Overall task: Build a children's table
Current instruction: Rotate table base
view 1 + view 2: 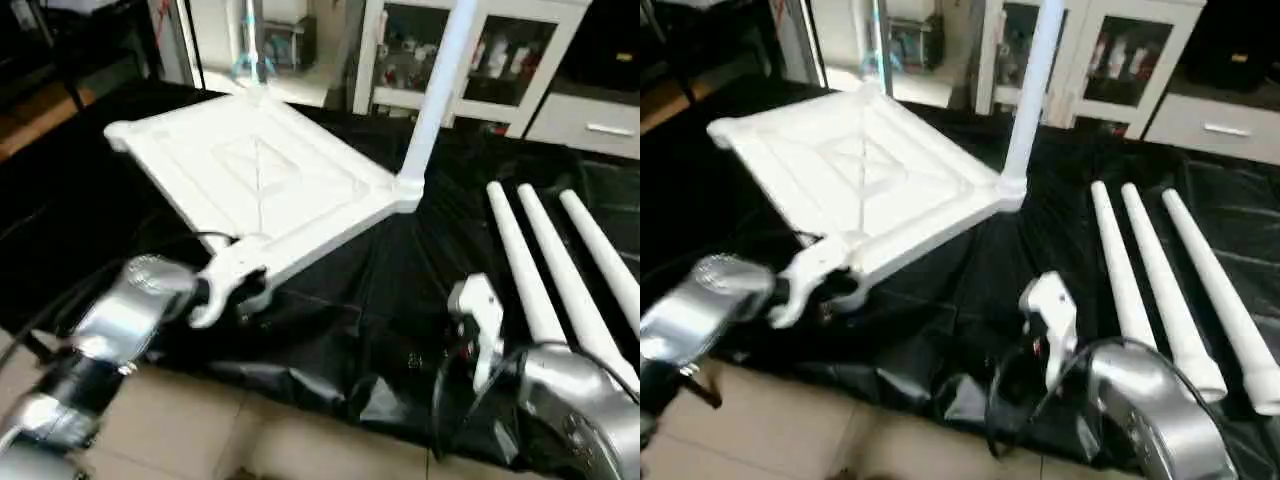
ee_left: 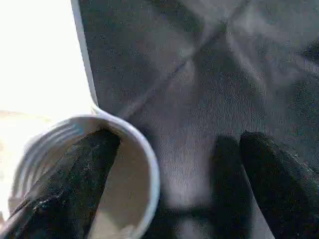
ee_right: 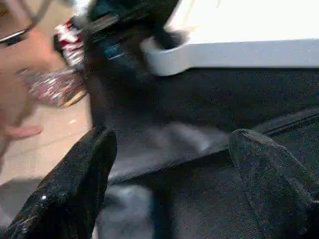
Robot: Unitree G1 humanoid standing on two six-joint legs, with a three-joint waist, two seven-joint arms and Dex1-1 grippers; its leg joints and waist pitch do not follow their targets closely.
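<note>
Left gripper (image 2: 169, 169) straddling tabletop (image 1: 262, 170) corner socket (image 2: 87, 174) rim, spread wide; right gripper (image 3: 169, 169) hovering agape, ungrasping, over black sheet (image 1: 380, 300) beside loose legs (image 1: 560, 270).

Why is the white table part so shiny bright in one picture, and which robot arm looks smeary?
In the left wrist view the table top glares to plain white, so its ribs vanish, while the corner socket keeps its shading. In the left eye view the left gripper and its silver forearm look smeared; the three loose legs stay crisper.
</note>
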